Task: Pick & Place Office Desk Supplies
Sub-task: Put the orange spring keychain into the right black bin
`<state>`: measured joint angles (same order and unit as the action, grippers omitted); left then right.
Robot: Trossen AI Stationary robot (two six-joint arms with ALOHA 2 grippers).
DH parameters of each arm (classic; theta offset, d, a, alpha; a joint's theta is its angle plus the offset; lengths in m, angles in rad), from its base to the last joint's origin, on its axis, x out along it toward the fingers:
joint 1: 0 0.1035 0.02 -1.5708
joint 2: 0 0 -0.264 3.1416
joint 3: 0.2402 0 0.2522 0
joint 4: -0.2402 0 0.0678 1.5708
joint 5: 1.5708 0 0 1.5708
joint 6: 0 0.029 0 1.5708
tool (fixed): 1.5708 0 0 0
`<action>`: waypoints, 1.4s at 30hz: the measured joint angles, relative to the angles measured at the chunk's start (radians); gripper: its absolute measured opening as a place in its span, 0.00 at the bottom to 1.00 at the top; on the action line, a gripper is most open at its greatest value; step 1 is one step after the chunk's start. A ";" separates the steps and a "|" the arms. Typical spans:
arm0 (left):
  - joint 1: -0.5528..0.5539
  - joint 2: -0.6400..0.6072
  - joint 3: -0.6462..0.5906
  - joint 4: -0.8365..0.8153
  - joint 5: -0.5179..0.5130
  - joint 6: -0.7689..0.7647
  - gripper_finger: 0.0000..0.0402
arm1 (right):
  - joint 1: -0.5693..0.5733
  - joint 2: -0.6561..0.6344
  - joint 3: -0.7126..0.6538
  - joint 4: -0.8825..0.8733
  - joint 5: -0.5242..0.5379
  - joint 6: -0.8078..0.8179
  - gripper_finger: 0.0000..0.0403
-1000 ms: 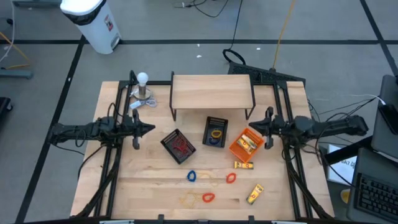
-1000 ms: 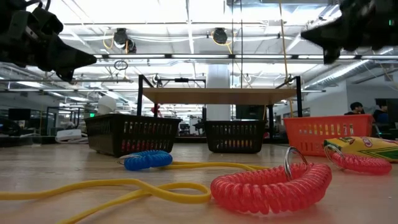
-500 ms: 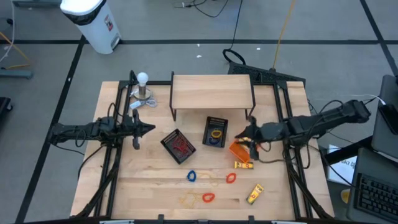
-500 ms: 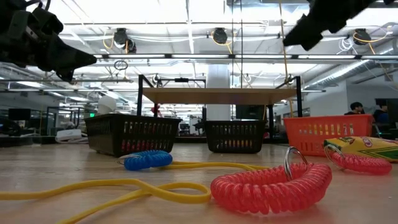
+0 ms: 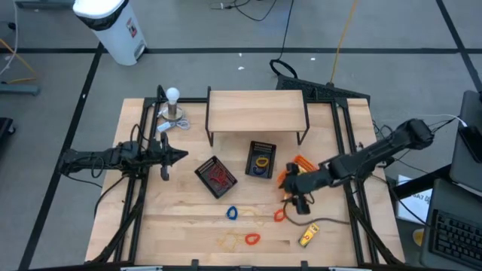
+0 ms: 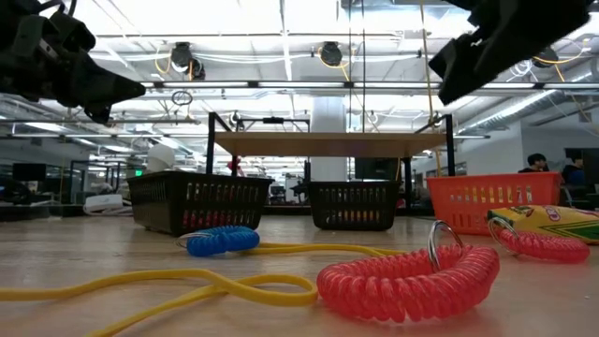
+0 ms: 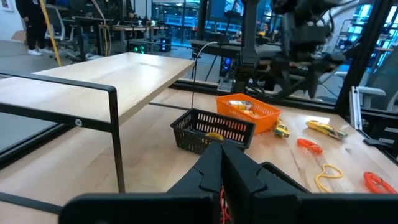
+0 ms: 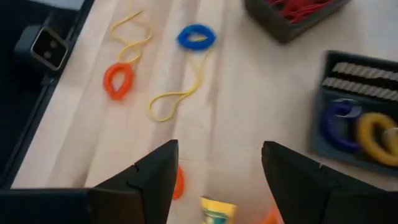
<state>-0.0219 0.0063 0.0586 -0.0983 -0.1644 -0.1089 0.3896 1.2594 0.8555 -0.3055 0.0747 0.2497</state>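
Right now the yellow packet nearest the right gripper lies low and right of centre in the high view, directly under its widely parted fingers. An orange loop lies just beside, so a skewed descent could catch both. At middle left, the left gripper waits, closed.

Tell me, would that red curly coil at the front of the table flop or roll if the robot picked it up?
The red coil looks like a springy spiral cord, so it would probably stretch and sag rather than stay stiff. It lies flat, so rolling seems unlikely. Its metal ring might swing loose.
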 joint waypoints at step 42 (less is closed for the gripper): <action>0.000 0.000 0.000 -0.001 0.002 -0.059 0.03 | 0.115 0.453 0.002 0.147 -0.055 0.000 0.10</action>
<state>-0.0219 0.0063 0.0582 -0.0990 -0.1619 -0.1675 0.5045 1.7127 0.8574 -0.1584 0.0198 0.2501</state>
